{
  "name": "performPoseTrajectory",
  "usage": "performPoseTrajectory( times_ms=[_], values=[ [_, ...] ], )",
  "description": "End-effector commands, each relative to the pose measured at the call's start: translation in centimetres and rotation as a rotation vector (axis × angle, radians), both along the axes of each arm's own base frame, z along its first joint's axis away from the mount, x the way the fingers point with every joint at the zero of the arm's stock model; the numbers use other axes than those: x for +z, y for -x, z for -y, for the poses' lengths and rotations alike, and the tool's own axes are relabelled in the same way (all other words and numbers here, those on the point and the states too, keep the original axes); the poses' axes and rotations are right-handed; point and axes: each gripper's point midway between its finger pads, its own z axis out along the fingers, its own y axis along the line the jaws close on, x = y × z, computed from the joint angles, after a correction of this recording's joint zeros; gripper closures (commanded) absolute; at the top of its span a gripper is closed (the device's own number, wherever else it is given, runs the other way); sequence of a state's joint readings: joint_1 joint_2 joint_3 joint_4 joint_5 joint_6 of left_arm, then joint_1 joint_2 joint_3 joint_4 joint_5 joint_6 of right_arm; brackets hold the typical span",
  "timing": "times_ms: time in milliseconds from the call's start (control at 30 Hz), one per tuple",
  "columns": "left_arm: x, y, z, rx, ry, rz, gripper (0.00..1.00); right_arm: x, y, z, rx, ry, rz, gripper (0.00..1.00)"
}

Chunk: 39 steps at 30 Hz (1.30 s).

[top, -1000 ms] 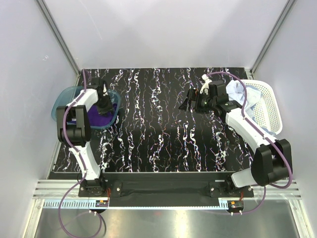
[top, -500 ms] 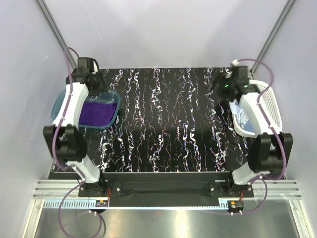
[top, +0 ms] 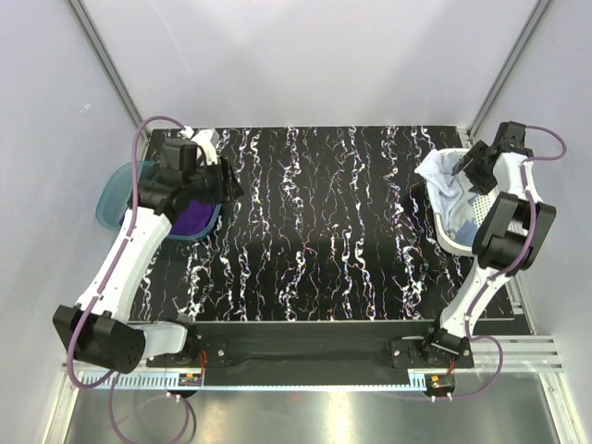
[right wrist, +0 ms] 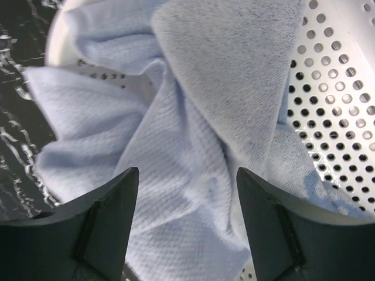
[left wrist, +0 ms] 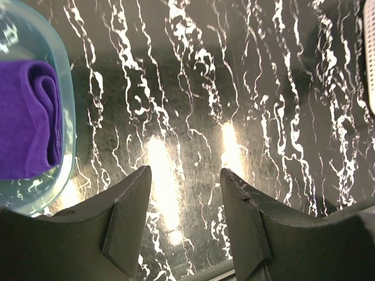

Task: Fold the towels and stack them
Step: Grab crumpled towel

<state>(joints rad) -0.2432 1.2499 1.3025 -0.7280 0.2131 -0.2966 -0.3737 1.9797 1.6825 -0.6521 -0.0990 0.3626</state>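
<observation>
Hanging above the black, white-veined worktop (top: 314,240), the left tool (top: 225,185) sits at the right edge of the teal tray (top: 109,199). In the wrist view its fingers (left wrist: 126,216) stand apart with nothing between them. The gap shows only bare worktop and two bright glares of light.

The purple towel (top: 192,218) lies folded inside the tray, partly hidden by the arm in the overhead view. From the wrist camera its rounded fold edge runs along the tray's clear rim, to the left of the tool.

Across the worktop, the right tool (top: 469,166) is held over the white perforated basket (right wrist: 343,99) at the far right corner. The white towel (top: 438,183) spills over the basket's left rim, crumpled. The light blue towel (top: 467,225) lies lower inside, toward the near end.

Seen from the right wrist, a plush cloth lies across a waffle-weave one. Both look pale there, so which towel is which cannot be told from that view. The fingers (right wrist: 105,228) are spread wide, one on each side of the waffle cloth, and no fold is pinched between them. Whether the tips touch the fabric cannot be told.

Neither pale towel is folded, and neither lies in the tray.
</observation>
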Motion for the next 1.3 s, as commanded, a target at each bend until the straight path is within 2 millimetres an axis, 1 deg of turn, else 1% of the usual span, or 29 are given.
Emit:
performPoseTrajectory(
  times_ms=[0, 33, 67, 100, 200, 233, 267, 300, 333, 367, 400, 433, 467, 500, 533, 600, 633, 667, 733, 767, 800, 933, 1000, 1033, 1067, 1133, 1167, 1233, 1267],
  values=[
    [0.9, -0.8, 1.0, -0.045, 0.043, 0.049, 0.44, -0.7, -1.4, 1.4, -0.005, -0.027, 0.023, 0.28],
    [0.8, -0.7, 1.2, -0.056, 0.049, 0.042, 0.44, -1.0, -1.8, 1.9, -0.012, -0.028, 0.034, 0.29],
    [0.6, -0.7, 1.3, -0.060, 0.055, 0.034, 0.44, -2.1, -2.1, 2.3, -0.018, -0.042, 0.025, 0.30],
    [0.5, -0.7, 1.5, -0.062, 0.063, 0.035, 0.44, -2.1, -2.7, 2.4, -0.011, -0.060, 0.043, 0.32],
    [0.4, -0.8, 1.7, -0.066, 0.076, 0.037, 0.44, -2.5, -3.9, 2.9, -0.009, -0.066, 0.061, 0.48],
    [0.3, -0.8, 1.9, -0.068, 0.077, 0.034, 0.44, -2.6, -4.0, 3.1, -0.011, -0.065, 0.058, 0.54],
    [0.4, -0.9, 1.8, -0.068, 0.075, 0.036, 0.44, -2.4, -4.3, 3.2, -0.011, -0.060, 0.063, 0.64],
    [0.2, -1.0, 1.9, -0.068, 0.074, 0.032, 0.44, -1.8, -4.6, 3.5, -0.009, -0.047, 0.077, 0.67],
    [0.1, -1.1, 1.9, -0.067, 0.071, 0.031, 0.44, -1.6, -4.6, 3.6, -0.008, -0.041, 0.075, 0.71],
    [0.0, -1.1, 1.9, -0.068, 0.069, 0.027, 0.44, -0.8, -4.7, 3.7, -0.010, -0.030, 0.085, 0.79],
    [0.0, -1.2, 2.0, -0.067, 0.070, 0.026, 0.44, 0.3, -4.8, 4.0, -0.016, -0.010, 0.099, 0.83],
    [-0.1, -1.2, 2.0, -0.068, 0.068, 0.025, 0.44, 0.9, -4.6, 4.1, -0.017, -0.003, 0.097, 0.88],
    [-0.2, -1.3, 2.0, -0.065, 0.071, 0.021, 0.44, 2.3, -4.6, 4.2, -0.018, 0.013, 0.117, 0.94],
    [-0.1, -1.3, 2.1, -0.066, 0.073, 0.027, 0.44, 3.2, -4.4, 4.6, -0.029, 0.040, 0.123, 1.00],
    [-0.1, -1.3, 2.2, -0.069, 0.076, 0.026, 0.44, 3.8, -4.1, 4.6, -0.032, 0.048, 0.123, 1.00],
    [0.1, -1.3, 2.3, -0.068, 0.080, 0.035, 0.44, 6.4, -3.8, 4.8, -0.038, 0.082, 0.154, 1.00],
    [0.1, -1.4, 2.2, -0.065, 0.078, 0.035, 0.44, 7.1, -3.5, 4.7, -0.038, 0.085, 0.159, 1.00],
    [0.3, -1.4, 2.3, -0.067, 0.081, 0.040, 0.44, 8.6, -3.4, 4.5, -0.031, 0.091, 0.187, 1.00],
    [0.3, -1.3, 2.5, -0.073, 0.088, 0.036, 0.44, 9.6, -3.1, 4.0, -0.019, 0.083, 0.199, 0.97],
    [0.5, -1.3, 2.6, -0.075, 0.096, 0.037, 0.44, 10.6, -3.0, 3.5, -0.004, 0.073, 0.222, 0.96],
    [0.6, -1.4, 2.7, -0.076, 0.102, 0.043, 0.44, 10.8, -2.9, 3.3, 0.000, 0.067, 0.226, 0.95],
    [1.0, -1.2, 3.0, -0.088, 0.124, 0.048, 0.44, 11.3, -1.6, 2.7, 0.001, 0.056, 0.204, 1.00],
    [1.3, -1.1, 3.0, -0.091, 0.126, 0.056, 0.44, 12.7, -1.1, 2.6, 0.004, 0.074, 0.229, 1.00],
    [1.5, -1.1, 3.0, -0.090, 0.125, 0.059, 0.44, 13.2, -0.9, 2.6, 0.004, 0.083, 0.239, 0.99],
    [1.5, -1.1, 3.0, -0.092, 0.124, 0.060, 0.44, 14.3, -0.7, 2.5, 0.005, 0.097, 0.259, 0.90],
    [1.5, -1.1, 3.1, -0.095, 0.126, 0.062, 0.44, 14.7, -0.5, 2.3, 0.011, 0.096, 0.261, 0.85],
    [1.5, -1.1, 3.1, -0.095, 0.132, 0.062, 0.44, 14.5, -0.4, 2.1, 0.017, 0.082, 0.253, 0.87],
    [1.3, -1.0, 3.4, -0.102, 0.142, 0.057, 0.44, 13.4, -0.1, 1.5, 0.025, 0.047, 0.228, 0.89],
    [1.2, -1.0, 3.4, -0.102, 0.148, 0.057, 0.44, 11.9, 0.4, 1.1, 0.029, 0.021, 0.192, 0.85]
  ],
)
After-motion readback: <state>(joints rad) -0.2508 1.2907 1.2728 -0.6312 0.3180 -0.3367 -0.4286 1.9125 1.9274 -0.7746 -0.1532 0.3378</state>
